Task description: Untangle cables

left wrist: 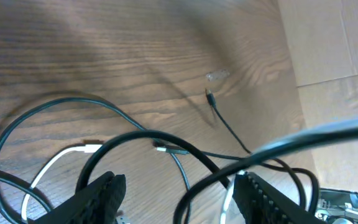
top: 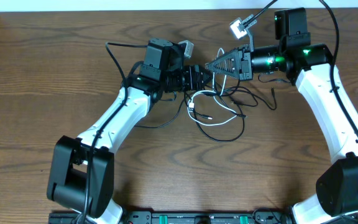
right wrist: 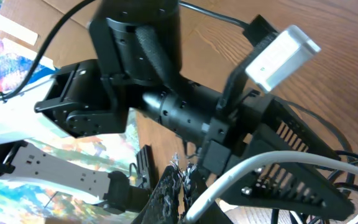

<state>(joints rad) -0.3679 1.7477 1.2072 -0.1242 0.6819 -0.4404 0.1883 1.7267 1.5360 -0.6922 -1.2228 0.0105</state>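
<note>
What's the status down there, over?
Left gripper open, cables running between its fingers. Right gripper nose-to-nose with it, grip unclear. Black and white loops tangled on the table. Arms crowding each other.

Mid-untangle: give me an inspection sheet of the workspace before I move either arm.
Surface: wooden table, dark grain.
Job's things: black cables and one white cable, looped together at centre.
Clutter: small pale scrap, too small to identify.
Grippers: left gripper open, cords between its fingers; right gripper looks shut, hold unclear.
Cables: thick arm wire along the right arm.
Surroundings: tan cardboard past the table edge.
</note>
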